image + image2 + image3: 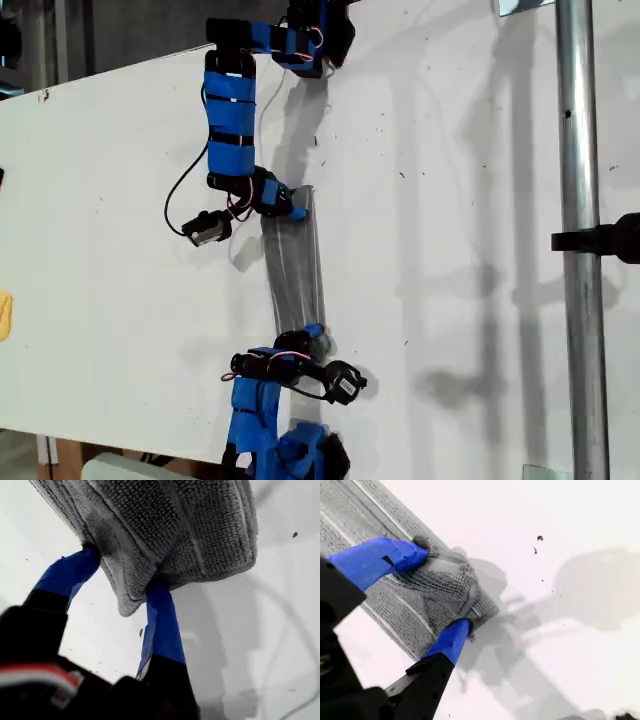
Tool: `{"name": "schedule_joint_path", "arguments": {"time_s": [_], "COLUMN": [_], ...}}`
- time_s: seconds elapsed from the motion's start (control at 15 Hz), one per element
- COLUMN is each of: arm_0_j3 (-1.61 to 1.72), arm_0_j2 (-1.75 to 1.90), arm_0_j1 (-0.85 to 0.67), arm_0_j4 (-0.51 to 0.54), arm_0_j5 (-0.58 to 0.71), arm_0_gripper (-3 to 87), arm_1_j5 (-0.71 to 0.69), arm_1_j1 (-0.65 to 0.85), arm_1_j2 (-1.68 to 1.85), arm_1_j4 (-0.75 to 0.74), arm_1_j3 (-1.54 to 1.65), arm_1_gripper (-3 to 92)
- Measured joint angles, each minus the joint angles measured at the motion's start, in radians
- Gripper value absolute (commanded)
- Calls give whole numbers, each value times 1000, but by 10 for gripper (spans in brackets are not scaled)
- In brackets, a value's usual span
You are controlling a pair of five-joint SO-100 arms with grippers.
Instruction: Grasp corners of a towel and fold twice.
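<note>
Two blue-taped claws, the first claw (122, 570) and the second claw (442, 587), each clamp a corner of the grey striped towel (293, 270), stretched above the white table (450, 200).

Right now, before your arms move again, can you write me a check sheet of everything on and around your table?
Surface: flat white table top, with a few small dark specks.
Job's things: soft dark grey towel with thin white stripes, stretched between the two blue arms.
Clutter: small yellow thing, cut off at the exterior view's left edge.
Grippers: my first gripper is shut on a towel corner; my second gripper is shut on a bunched bit of towel.
Cables: thin black cable loops beside one arm.
Surroundings: shiny metal pole with a black clamp, at the exterior view's right.
</note>
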Motion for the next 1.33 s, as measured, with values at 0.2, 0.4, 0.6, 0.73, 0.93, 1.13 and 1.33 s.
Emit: {"name": "schedule_joint_path", "arguments": {"time_s": [0.2,0.4,0.6,0.73,0.93,1.13,1.33], "arm_0_j3": [69,213,405,606,1022,1140,1166], "arm_0_j2": [202,552,959,1218,1778,1855,1859], "arm_0_j1": [-6,-48,-5,91,239,322,316], "arm_0_j4": [75,110,18,-155,-285,-307,-319], "arm_0_j5": [-11,-25,-51,-60,-153,-172,-173], "arm_0_gripper": [224,153,84,40,18,-24,-24], "arm_1_j5": [8,55,210,382,683,744,676], "arm_1_j1": [12,58,64,31,-132,-167,-118], "arm_1_j2": [117,336,709,1040,1598,1721,1327], "arm_1_j4": [71,150,156,156,169,173,-98], "arm_1_j3": [18,153,457,701,1015,1086,1025], "arm_1_gripper": [288,301,314,336,350,367,377]}}
